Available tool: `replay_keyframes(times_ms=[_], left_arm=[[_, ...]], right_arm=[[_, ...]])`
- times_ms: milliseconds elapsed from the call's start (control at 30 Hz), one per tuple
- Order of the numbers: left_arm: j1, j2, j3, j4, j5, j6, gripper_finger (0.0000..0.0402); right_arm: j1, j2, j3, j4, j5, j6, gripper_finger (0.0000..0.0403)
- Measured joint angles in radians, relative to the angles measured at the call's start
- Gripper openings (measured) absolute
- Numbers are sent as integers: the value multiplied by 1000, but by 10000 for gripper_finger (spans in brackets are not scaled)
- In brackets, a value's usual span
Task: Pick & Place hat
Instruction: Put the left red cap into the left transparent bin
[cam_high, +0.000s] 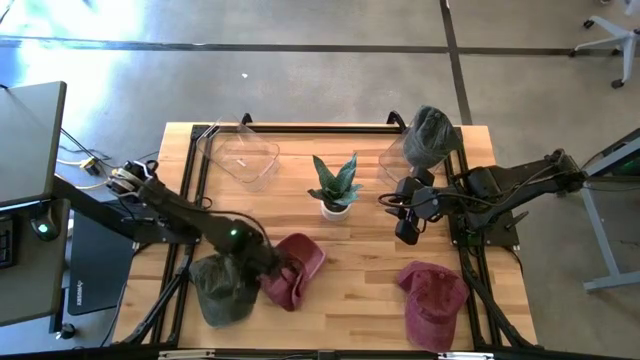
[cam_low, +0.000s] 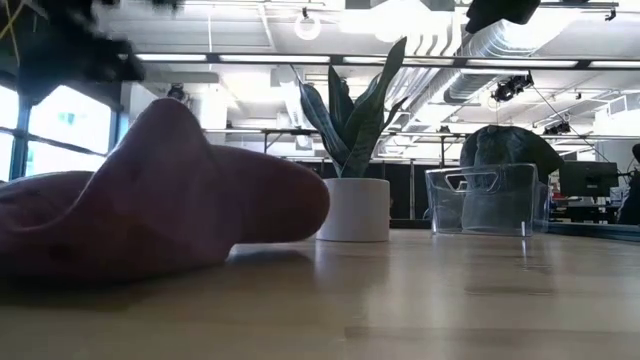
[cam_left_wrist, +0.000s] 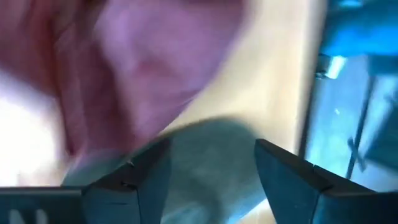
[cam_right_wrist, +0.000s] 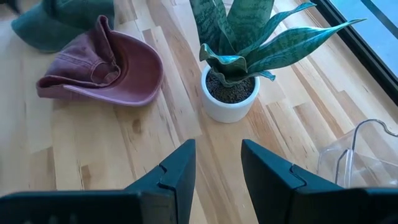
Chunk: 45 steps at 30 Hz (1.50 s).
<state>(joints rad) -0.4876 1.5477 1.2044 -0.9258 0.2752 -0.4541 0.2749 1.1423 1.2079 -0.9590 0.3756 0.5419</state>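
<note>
High view: the left gripper (cam_high: 268, 262) sits in the lower left of the frame, between a green hat (cam_high: 222, 288) and a red hat (cam_high: 296, 268) that lies just right of it, the two caps touching. A second red hat (cam_high: 434, 300) lies at lower right, and a second green hat (cam_high: 431, 136) sits in a clear bin (cam_high: 398, 156) at upper right. An empty bin (cam_high: 240, 155) is at upper left, with a plant (cam_high: 336, 188) in the centre. The right gripper (cam_high: 408, 214) hovers right of the plant, over bare surface (cam_high: 350, 270).

Low view: the red hat (cam_low: 150, 195) fills the left half, slumped flat (soft cloth, light, no stiffness in the crown). Only its brim looks likely to keep shape.

Left wrist view: the jaws stand apart, holding nothing, with green cloth (cam_left_wrist: 211, 162) between them and red cloth (cam_left_wrist: 137, 68) beyond.

Right wrist view: this arm's jaws are parted and empty above the surface. The red hat (cam_right_wrist: 106, 68) lies upturned at upper left, its brim edge raised.

My judgement: a pinch on the brim or on a bunched fold of crown would hold best, and the cloth will sag and may drag its neighbour.
</note>
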Motion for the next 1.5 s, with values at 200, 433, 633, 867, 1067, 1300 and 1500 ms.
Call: replay_keyframes(times_ms=[200,433,633,867,1067,1300,1500], left_arm=[[-143,21,6,158,-292,343,225],[-177,140,6,170,-397,340,240],[-189,254,5,172,-427,280,260],[-187,318,3,178,-490,162,215],[-182,317,-2,202,-441,160,70],[-123,213,4,134,-138,126,15],[27,-6,7,78,47,127,8]], right_arm=[[0,0,0,3,-6,25,124],[0,0,0,2,-12,29,124],[0,0,0,1,-12,17,124],[0,0,0,-1,-18,26,124],[0,0,0,-1,-22,22,124],[0,0,0,-1,-27,19,124],[0,0,0,0,-26,5,124]])
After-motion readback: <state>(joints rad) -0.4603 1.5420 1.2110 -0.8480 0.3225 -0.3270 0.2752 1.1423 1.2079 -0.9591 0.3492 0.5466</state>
